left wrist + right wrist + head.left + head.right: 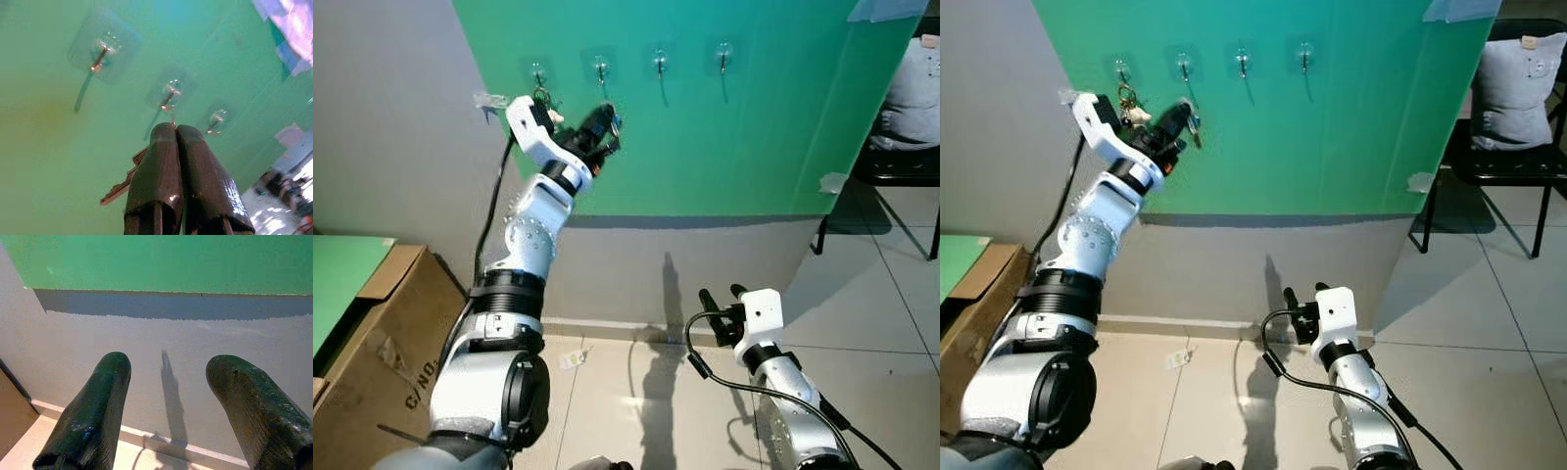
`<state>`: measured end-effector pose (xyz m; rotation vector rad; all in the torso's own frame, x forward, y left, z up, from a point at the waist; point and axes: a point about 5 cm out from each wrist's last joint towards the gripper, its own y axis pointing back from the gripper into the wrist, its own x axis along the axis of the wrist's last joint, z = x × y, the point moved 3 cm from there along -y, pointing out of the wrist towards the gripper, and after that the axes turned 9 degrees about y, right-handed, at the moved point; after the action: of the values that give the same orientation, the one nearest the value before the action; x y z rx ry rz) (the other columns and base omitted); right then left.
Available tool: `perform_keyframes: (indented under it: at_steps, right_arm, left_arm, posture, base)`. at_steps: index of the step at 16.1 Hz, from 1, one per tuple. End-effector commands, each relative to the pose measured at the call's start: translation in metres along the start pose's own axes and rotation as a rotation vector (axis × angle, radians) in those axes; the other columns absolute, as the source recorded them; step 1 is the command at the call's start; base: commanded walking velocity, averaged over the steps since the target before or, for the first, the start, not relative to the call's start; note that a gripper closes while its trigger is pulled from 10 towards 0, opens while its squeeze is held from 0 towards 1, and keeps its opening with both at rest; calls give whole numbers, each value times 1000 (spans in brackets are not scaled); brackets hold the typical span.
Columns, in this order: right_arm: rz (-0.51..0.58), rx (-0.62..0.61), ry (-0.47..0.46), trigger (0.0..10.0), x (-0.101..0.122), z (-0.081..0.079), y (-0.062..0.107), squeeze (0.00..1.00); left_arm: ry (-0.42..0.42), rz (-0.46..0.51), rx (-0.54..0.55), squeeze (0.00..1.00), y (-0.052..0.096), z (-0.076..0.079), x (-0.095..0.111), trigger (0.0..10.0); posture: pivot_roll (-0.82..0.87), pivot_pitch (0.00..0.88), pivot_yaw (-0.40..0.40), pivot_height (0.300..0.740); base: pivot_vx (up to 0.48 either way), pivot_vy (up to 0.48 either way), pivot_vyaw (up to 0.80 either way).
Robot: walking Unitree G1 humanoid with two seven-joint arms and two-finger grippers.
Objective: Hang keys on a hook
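Note:
Several clear hooks run along a green board (705,147) on the wall. My left gripper (607,119) is raised to the board just below the second hook (600,67), shut on a bunch of keys (616,123). In the left wrist view the keys (124,186) stick out beside the closed fingers (161,166), whose tips sit just under a hook (168,95). Another key bunch (1126,98) with a small beige charm hangs from the first hook (538,70). My right gripper (722,294) is held low before the wall, open and holding nothing.
A cardboard box (382,343) stands at the lower left beside a green surface (337,274). A black chair (1489,166) with a grey pillow (1518,88) stands right of the board. A small paper scrap (573,359) lies on the tiled floor.

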<state>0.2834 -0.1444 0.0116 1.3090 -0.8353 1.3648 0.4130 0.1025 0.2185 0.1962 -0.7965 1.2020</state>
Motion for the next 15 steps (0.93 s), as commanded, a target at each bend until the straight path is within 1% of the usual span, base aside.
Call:
perform_keyframes:
  at_steps: [1,2,3,4,5,6,7,8,9,10,11,12,13,14,15]
  right_arm:
    - [24,6,7,10000,6,-4,-1,0]
    - [25,3,8,10000,6,-3,-1,0]
    - [28,-2,10,10000,7,-3,0,0]
    - [43,-24,-4,10000,10,0,0,0]
    - [67,-53,-16,10000,15,5,2,0]
    - [78,-59,-16,10000,17,7,3,0]
    - [99,-59,-7,10000,23,9,4,0]
    - [110,-54,1,10000,28,10,4,0]
    - [125,-53,6,10000,33,12,3,0]
    - [147,-54,9,10000,42,15,1,0]
    - [147,-54,9,10000,42,15,1,0]
    - [180,-77,1,10000,54,22,-2,0]
    - [188,-84,-1,10000,57,24,-2,0]
    - [188,-94,-8,10000,58,26,-1,0]
    - [186,-97,-22,10000,58,25,-2,0]
  left_arm:
    - [-88,-3,1,1000,-2,-1,6,0]
    - [-463,-30,23,1000,4,-3,6,0]
    - [-715,-30,10,1000,10,-3,7,0]
    - [-901,-32,-7,1000,25,-7,6,0]
    - [-960,-31,5,1000,46,-17,5,0]
    - [-930,-36,39,1000,59,-26,3,0]
    - [-914,-100,76,1000,83,-42,-10,0]
    - [-921,-131,77,1000,94,-46,-18,0]
    - [-952,-168,68,1000,107,-49,-28,0]
    - [-982,-201,60,1000,123,-52,-40,0]
    - [-982,-201,60,1000,123,-52,-40,0]
    - [-891,-195,71,1000,142,-46,-57,0]
    - [-858,-191,73,1000,149,-42,-64,0]
    - [-664,-129,140,1000,155,-33,-69,0]
    - [-531,-64,194,1000,150,-31,-65,0]
  posture:
    - [-201,0,164,740]
    - [-204,0,170,740]
    - [-207,0,177,740]
    - [-207,0,182,740]
    - [-204,0,185,740]
    - [-193,0,183,740]
    - [-177,0,178,740]
    - [-167,0,173,740]
    - [-150,0,167,740]
    - [-140,0,161,740]
    - [-140,0,161,740]
    - [-132,0,149,740]
    - [-133,0,148,740]
    - [-131,0,144,740]
    - [-131,0,136,740]
  base:
    - [0,0,0]
    - [0,0,0]
    - [0,0,0]
    - [0,0,0]
    - [0,0,0]
    - [0,0,0]
    - [0,0,0]
    - [0,0,0]
    - [0,0,0]
    - [0,0,0]
    - [0,0,0]
    - [0,0,0]
    - [0,0,0]
    - [0,0,0]
    - [0,0,0]
